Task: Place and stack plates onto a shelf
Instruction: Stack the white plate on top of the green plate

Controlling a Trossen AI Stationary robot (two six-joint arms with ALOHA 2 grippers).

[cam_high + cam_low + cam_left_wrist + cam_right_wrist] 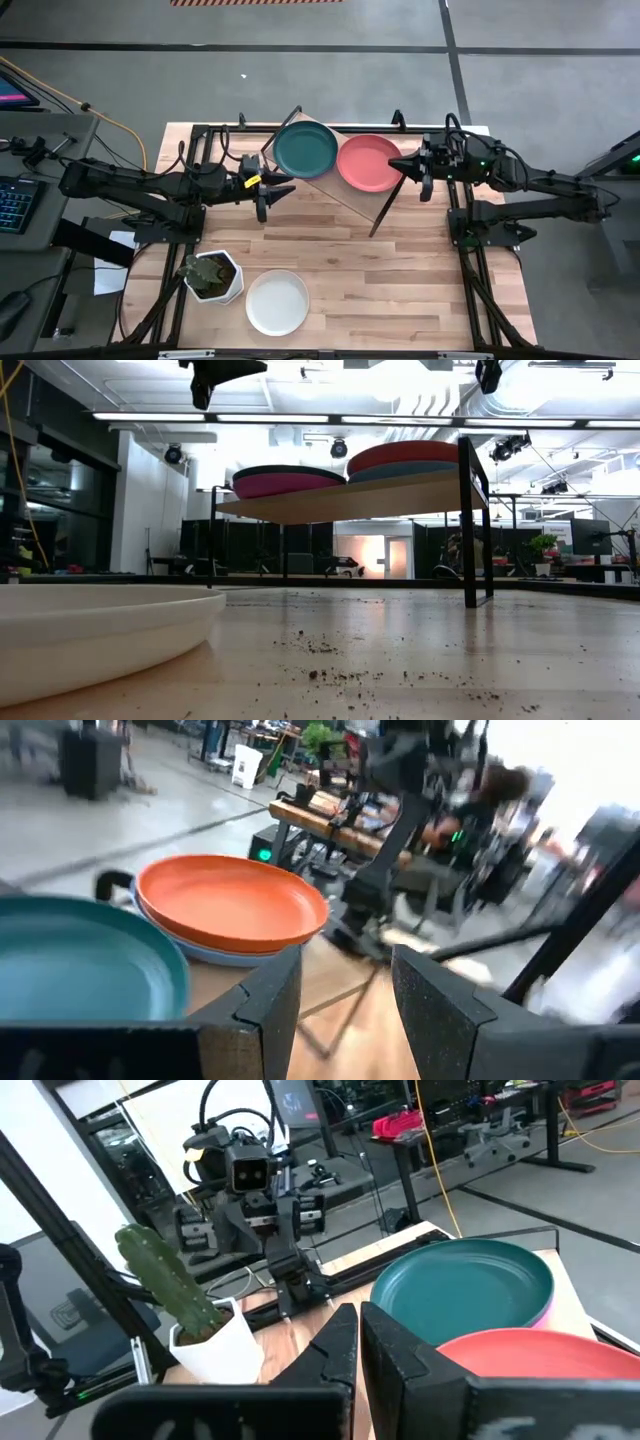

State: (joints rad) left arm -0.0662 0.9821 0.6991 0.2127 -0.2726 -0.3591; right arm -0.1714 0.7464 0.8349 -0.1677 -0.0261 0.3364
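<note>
The shelf [338,190] stands at the table's far middle, on thin black legs [468,530]. On its left part a dark green plate [306,148] lies on a magenta plate [285,485]. On its right part a coral red plate [369,162] lies on a blue plate [410,472]. A white plate [277,302] rests on the tabletop near the front edge. The dusty pink plate is out of view. My left gripper [272,183] is open and empty, beside the green plate's near left rim. My right gripper [403,164] is shut and empty, at the coral plate's right rim and above shelf height [488,372].
A white hexagonal pot with a cactus [213,276] stands left of the white plate. Black frame rails [462,240] run along both table sides. Bare wood lies between the shelf and the white plate. Crumbs of soil [330,650] are scattered on the tabletop.
</note>
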